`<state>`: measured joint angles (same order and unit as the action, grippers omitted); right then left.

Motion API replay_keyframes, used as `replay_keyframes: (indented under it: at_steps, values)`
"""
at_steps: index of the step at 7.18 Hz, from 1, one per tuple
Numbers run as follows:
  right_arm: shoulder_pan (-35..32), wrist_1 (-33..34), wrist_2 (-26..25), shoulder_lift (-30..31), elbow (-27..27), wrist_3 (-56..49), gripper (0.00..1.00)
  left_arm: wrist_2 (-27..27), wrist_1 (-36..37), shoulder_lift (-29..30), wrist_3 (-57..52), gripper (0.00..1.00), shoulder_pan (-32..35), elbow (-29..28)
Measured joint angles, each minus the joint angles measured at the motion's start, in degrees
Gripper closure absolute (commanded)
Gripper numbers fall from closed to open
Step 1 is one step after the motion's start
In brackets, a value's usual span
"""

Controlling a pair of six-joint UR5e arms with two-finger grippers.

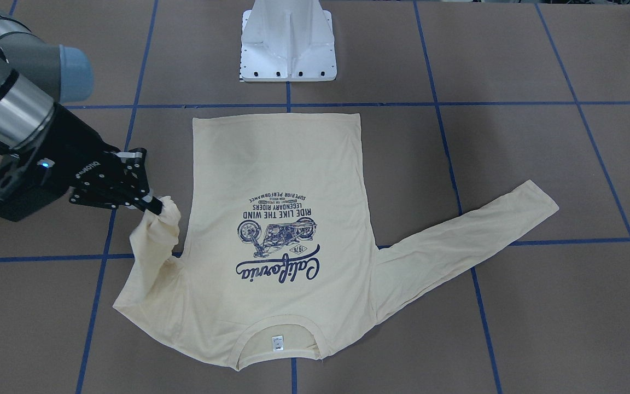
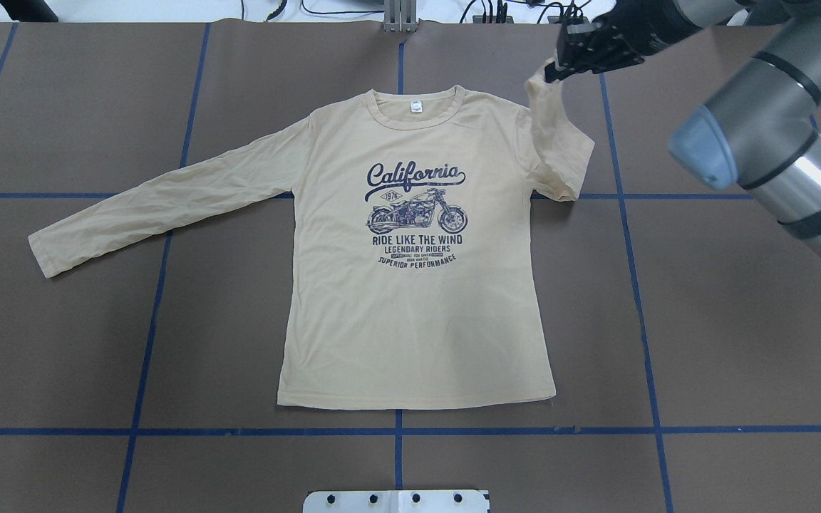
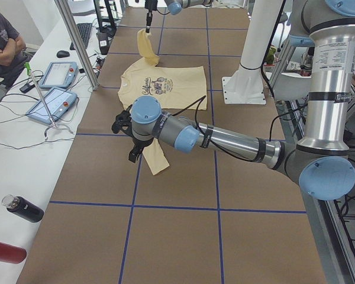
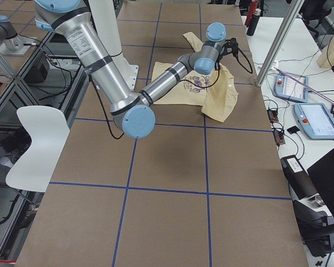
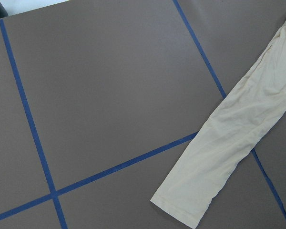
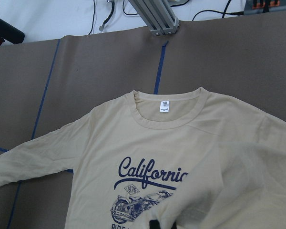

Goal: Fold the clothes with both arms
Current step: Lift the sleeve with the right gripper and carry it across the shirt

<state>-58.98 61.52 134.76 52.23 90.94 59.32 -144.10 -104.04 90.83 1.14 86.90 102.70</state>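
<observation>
The cream-yellow shirt (image 1: 271, 164) (image 2: 410, 320) lies flat, print up, collar and white neck tag (image 2: 416, 107) at the far side from the robot. My right gripper (image 1: 156, 207) (image 2: 549, 71) is shut on the cuff of the shirt's right-hand sleeve (image 2: 556, 149) and holds it lifted and bunched beside the shoulder; the sleeve hangs down in folds. The other sleeve (image 2: 161, 196) lies stretched out flat. My left gripper (image 3: 132, 152) hovers just beyond that sleeve's cuff (image 5: 190, 210). It is open.
The white pedestal base (image 1: 287, 44) stands at the robot's side of the shirt hem. Blue tape lines (image 2: 396, 431) cross the brown table. Beyond the far edge are a metal post (image 3: 77, 41), tablets (image 3: 50, 103) and bottles (image 3: 23, 208).
</observation>
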Motion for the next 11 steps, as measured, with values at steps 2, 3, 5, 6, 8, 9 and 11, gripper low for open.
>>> replay_keyframes:
  at_steps: [2,3,5,6,8,9,11]
  values:
    - [3.5,-0.22,-3.08,-9.38,-9.41,0.35,1.0,-0.06,0.06,-0.05,0.0,0.01,-0.03,-0.42]
    - [5.9,-0.27,-6.12,-12.57,-12.74,0.4,1.0,-0.1,0.07,-0.05,0.0,0.01,-0.05,-0.59]
    - [9.73,-0.33,-10.34,-16.22,-17.66,0.46,1.0,-0.13,0.09,0.04,0.02,0.01,-0.11,-0.76]
    - [10.69,-0.34,-11.05,-17.6,-20.27,0.48,1.0,-0.13,0.13,0.17,0.06,0.01,-0.11,-0.77]
    - [12.82,-0.35,-12.94,-18.92,-23.66,0.45,1.0,-0.13,-0.26,0.42,1.91,0.01,-0.14,-0.67]
    - [14.03,-0.35,-14.41,-19.17,-24.71,0.44,1.0,-0.13,-0.48,0.48,2.82,0.01,-0.15,-0.59]
    - [16.21,-0.83,-17.32,-21.32,-28.41,0.46,1.0,-0.13,-0.67,0.55,3.36,0.01,-0.15,-0.66]
